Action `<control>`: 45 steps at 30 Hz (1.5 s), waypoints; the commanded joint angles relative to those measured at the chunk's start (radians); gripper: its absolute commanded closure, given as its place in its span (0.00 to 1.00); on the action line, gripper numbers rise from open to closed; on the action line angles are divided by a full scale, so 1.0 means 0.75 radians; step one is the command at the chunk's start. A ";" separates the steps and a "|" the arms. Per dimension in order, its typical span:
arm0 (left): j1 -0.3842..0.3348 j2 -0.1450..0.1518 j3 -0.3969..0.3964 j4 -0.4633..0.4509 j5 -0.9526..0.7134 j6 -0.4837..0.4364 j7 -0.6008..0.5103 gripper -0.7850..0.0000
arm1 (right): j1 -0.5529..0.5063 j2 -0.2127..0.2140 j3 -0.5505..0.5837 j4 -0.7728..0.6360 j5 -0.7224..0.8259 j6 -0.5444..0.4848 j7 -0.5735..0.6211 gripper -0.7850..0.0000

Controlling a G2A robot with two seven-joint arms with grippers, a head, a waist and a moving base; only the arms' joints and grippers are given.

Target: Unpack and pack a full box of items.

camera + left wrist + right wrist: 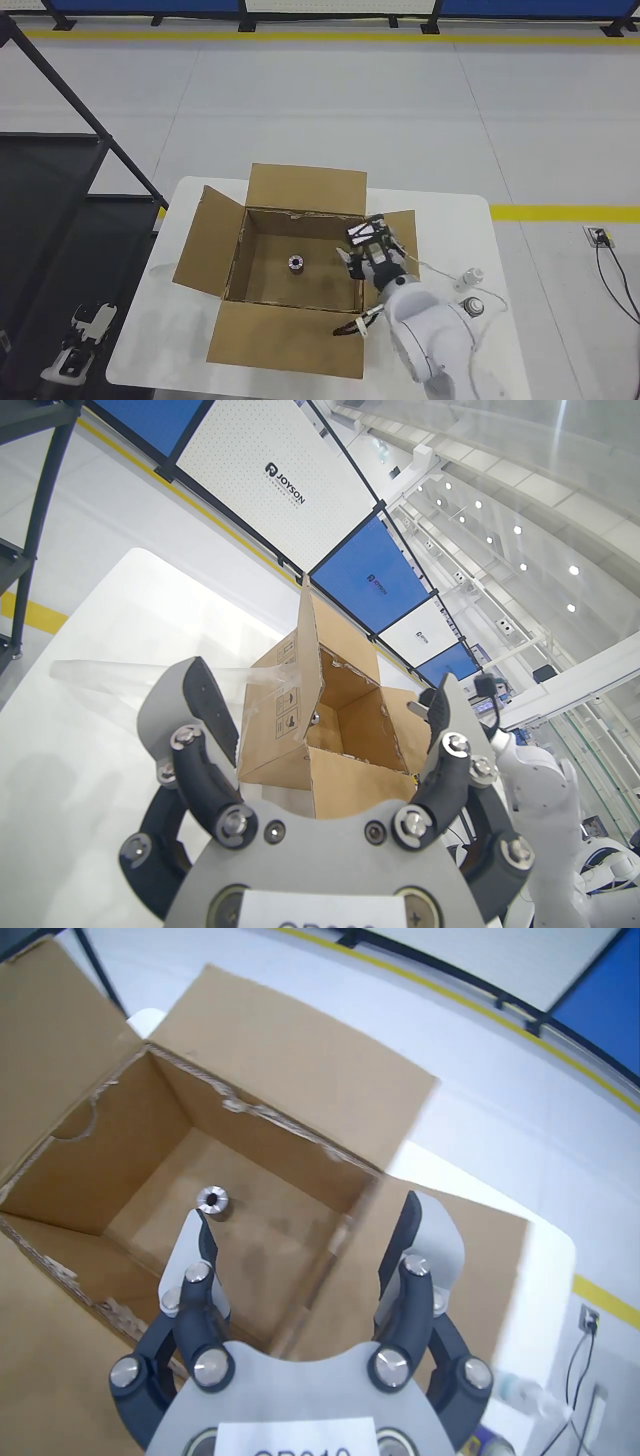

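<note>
Only 1 small metal part [212, 1200] sits on the floor of the open box [285, 350], so packing looks only just begun. The right gripper [305, 1210] hangs over the box's right wall, spread and empty. Next it has to pull back out to the right. The left gripper [320, 672] is spread too, beside the box. The top view adds a bottle [468, 277] on the table.

The box [305, 187] sat on the worktop [440, 215] with a small metal part [295, 264] on its floor. A bottle [469, 277] was on the worktop to its right. The right pincer [305, 1210] hung over the box's right edge.
</note>
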 commanded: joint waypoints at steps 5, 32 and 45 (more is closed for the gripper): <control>0.000 0.000 0.000 0.000 0.000 0.000 0.000 0.00 | -0.475 0.028 0.416 -0.207 0.083 0.131 -0.104 0.00; 0.000 0.000 0.000 0.000 0.000 0.000 0.000 0.00 | -0.390 0.068 0.676 0.392 0.539 -0.142 -0.278 1.00; 0.000 0.000 0.000 0.000 0.000 0.000 0.000 0.00 | -0.568 0.076 0.702 0.062 0.628 -0.243 -0.556 1.00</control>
